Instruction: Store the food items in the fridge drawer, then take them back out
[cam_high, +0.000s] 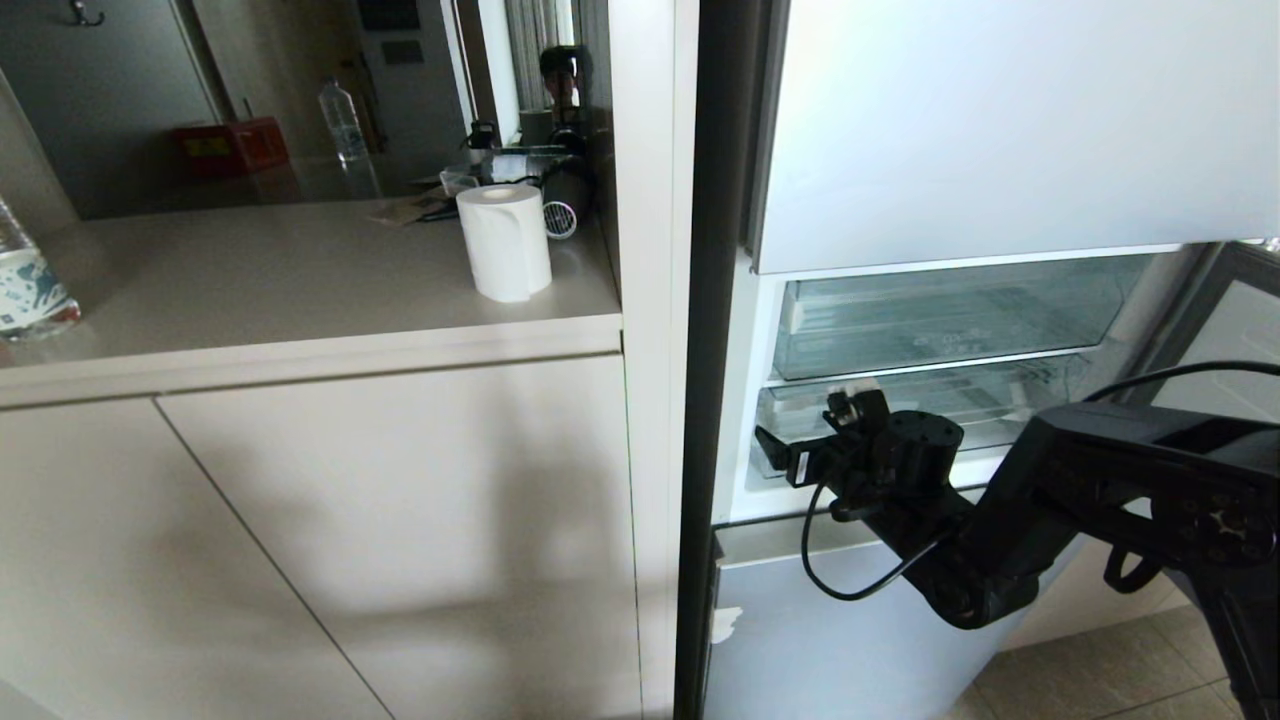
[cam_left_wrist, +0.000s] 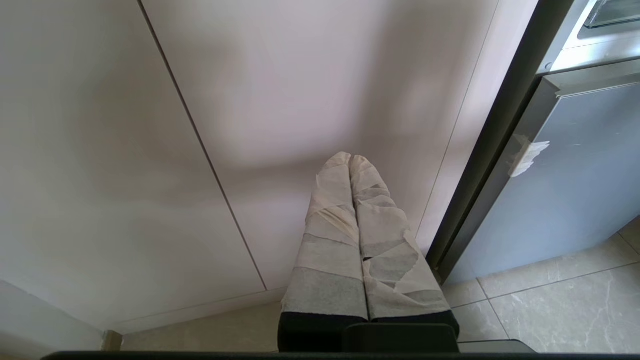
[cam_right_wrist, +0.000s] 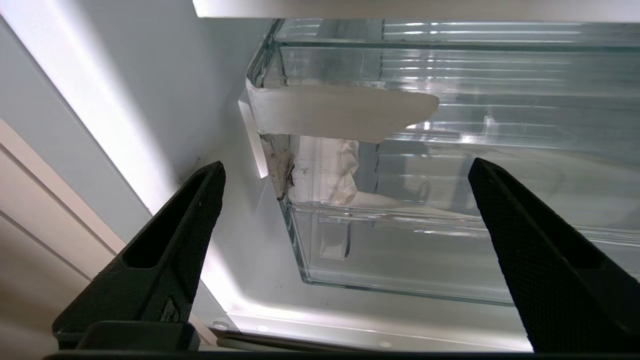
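Note:
The fridge drawer (cam_high: 905, 412) is the lower of two stacked clear trays inside the open fridge compartment. In the right wrist view the fridge drawer (cam_right_wrist: 410, 250) fills the space ahead, with a strip of white tape (cam_right_wrist: 340, 111) near its left front corner. My right gripper (cam_right_wrist: 347, 169) is open, its black fingers spread wide just in front of the drawer's left end and nothing between them. From the head, the right gripper (cam_high: 792, 455) sits level with that drawer. My left gripper (cam_left_wrist: 350, 158) is shut, its tape-wrapped fingers pressed together low by the cabinet. The food items are out of view.
The upper clear drawer (cam_high: 950, 320) sits above, under a pale door front (cam_high: 1000, 130). Another door front (cam_high: 850, 630) lies below the compartment. Left of the fridge is a counter (cam_high: 300, 290) with a paper roll (cam_high: 505, 240) and a bottle (cam_high: 25, 285). Tiled floor (cam_left_wrist: 550, 310) lies below.

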